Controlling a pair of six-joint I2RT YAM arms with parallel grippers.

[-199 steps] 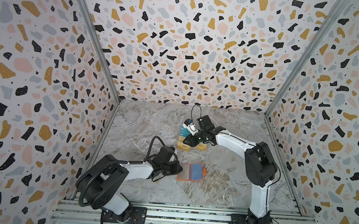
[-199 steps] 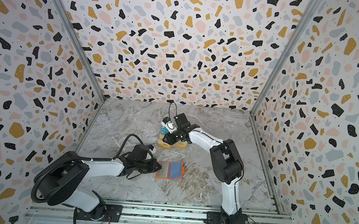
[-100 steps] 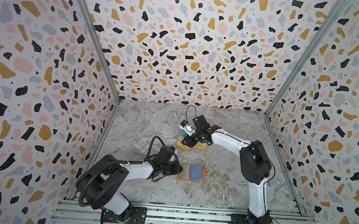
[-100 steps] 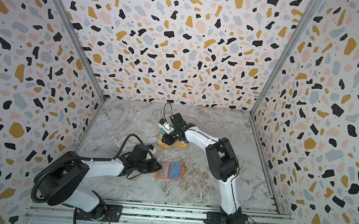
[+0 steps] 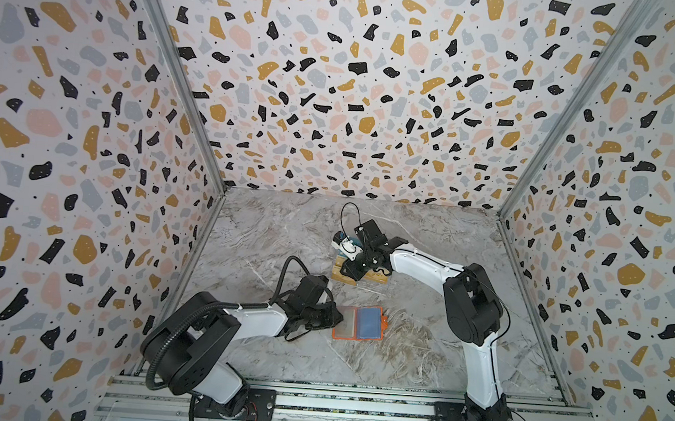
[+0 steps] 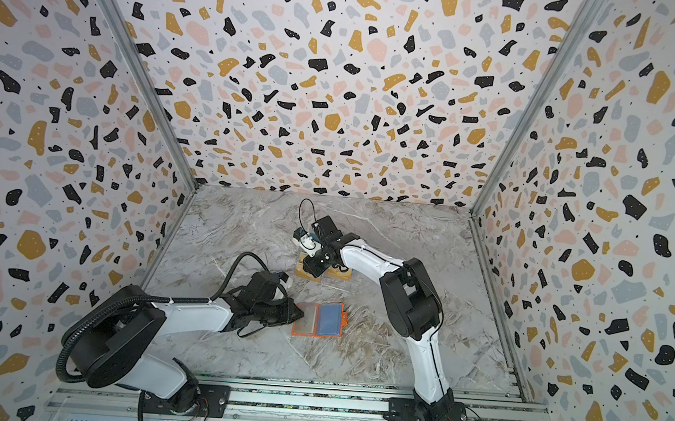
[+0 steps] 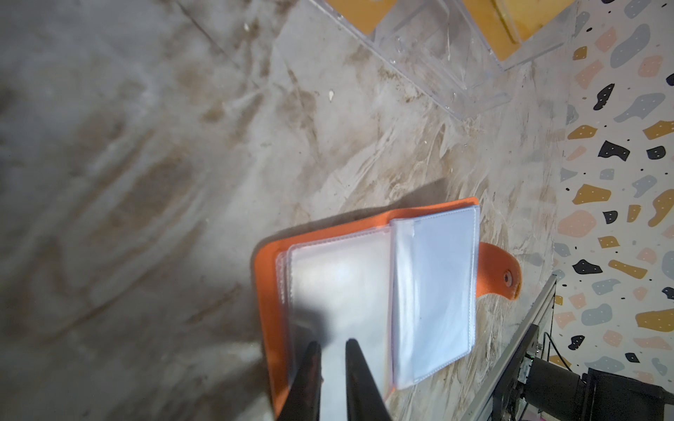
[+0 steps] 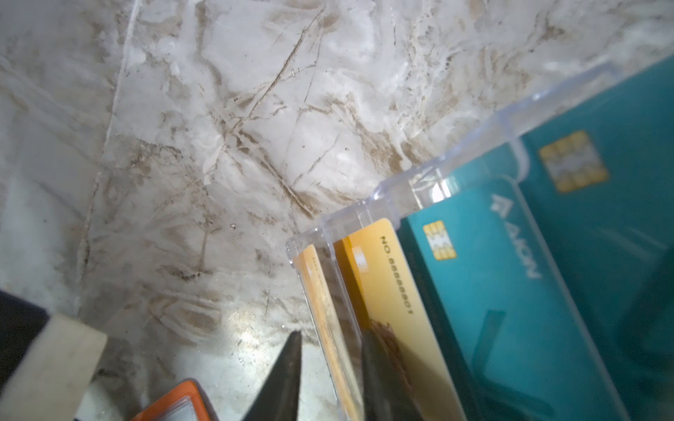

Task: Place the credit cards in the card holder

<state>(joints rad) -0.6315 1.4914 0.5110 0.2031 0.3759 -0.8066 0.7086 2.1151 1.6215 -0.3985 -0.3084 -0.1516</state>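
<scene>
Where the two arms are bolted to the metal rail point(image 5: 352, 404) at the near edge, the marble tabletop point(image 5: 419, 352) begins. Just beyond, the card holder point(image 5: 358, 322) lies open and flat, its snap tab point(image 7: 499, 271) pointing right in both top views. The left claw point(image 7: 332, 346) sits at its left clear sleeve with jaws nearly together; whether they pinch the sleeve I cannot tell. Farther back is a clear acrylic stand point(image 8: 368, 209) holding the credit cards point(image 8: 394, 291) upright, gold in the front slots and teal behind. The right claw point(image 8: 330, 339) is spread apart astride the front gold card point(image 8: 321, 291), one finger outside the stand's front wall, which stands between that finger and the card. Terrazzo walls point(image 5: 337, 95) close the back.
</scene>
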